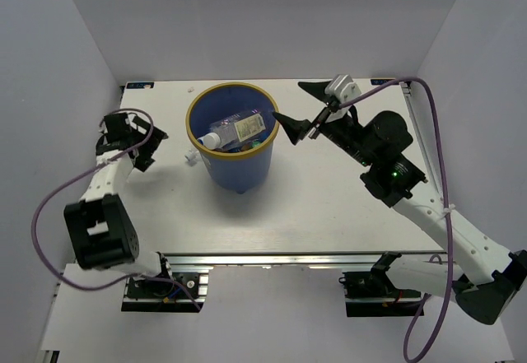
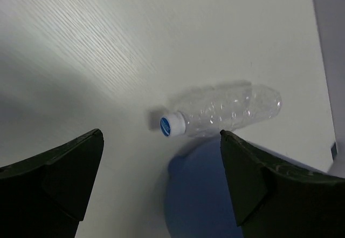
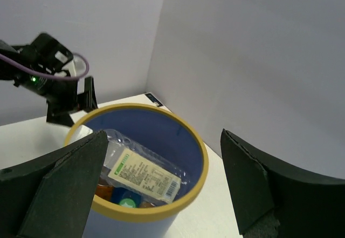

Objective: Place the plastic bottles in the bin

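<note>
Blue bin (image 1: 239, 172) sits mid-table from above, with a labelled bottle (image 1: 240, 127) and others inside. My right gripper (image 1: 295, 106) hangs spread and empty at its 3 o'clock.

Left wrist: one clear bottle (image 2: 223, 110) lies outside, just beside the bin's 9 o'clock. My left gripper (image 2: 160, 136) faces it, fingers apart.

Right wrist: the bin mouth looks unobstructed. I judge one bottle remains.

The round plastic bin (image 1: 239, 169) is deep blue with a yellow-tan rim. The large clear plastic bottle (image 3: 146, 174) inside it has a pale cream label with a green band and fine dark print, above glimpses of orange and teal. The small clear crinkled plastic bottle (image 2: 229, 110) has a white cap with a blue centre, and the flat white table (image 2: 108, 43) shows faint pale grain streaks.
</note>
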You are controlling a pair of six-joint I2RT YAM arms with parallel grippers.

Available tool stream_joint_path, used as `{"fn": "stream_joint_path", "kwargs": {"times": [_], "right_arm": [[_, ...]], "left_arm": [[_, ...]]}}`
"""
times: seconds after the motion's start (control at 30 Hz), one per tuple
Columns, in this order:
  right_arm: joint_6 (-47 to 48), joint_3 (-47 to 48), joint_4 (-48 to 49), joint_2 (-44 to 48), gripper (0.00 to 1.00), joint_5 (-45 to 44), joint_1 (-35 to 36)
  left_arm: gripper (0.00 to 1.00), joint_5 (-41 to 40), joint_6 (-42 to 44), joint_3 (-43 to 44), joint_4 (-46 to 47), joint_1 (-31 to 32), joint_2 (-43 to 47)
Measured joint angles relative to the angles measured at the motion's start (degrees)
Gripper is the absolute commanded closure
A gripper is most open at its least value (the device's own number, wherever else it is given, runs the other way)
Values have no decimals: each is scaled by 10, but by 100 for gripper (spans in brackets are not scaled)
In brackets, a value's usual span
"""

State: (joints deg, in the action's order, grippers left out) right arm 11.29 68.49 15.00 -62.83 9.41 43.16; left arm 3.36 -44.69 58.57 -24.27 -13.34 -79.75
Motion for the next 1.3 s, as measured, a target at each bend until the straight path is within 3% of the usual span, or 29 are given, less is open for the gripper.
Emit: {"fn": "stream_joint_path", "kwargs": {"times": [0.1, 0.2, 0.57, 0.73, 0.93, 1.3], "right_arm": [[-5, -25, 1, 13, 11, -28, -1], [-9, -51, -1, 15, 11, -56, -1], [-25, -124, -5, 57, 11, -135, -1], [-18, -124, 2, 66, 10, -154, -1], [-10, -130, 11, 67, 11, -170, -1], [-3, -141, 22, 74, 11, -183, -1]], "left_arm": [[2, 67, -33, -6, 23, 3, -75], [2, 68, -86, -22, 18, 18, -100], [2, -88, -412, -73, 12, 114, -57], [2, -116, -511, -80, 14, 146, -63], [2, -135, -578, -72, 20, 170, -90], [6, -146, -626, -46, 24, 185, -164]]}}
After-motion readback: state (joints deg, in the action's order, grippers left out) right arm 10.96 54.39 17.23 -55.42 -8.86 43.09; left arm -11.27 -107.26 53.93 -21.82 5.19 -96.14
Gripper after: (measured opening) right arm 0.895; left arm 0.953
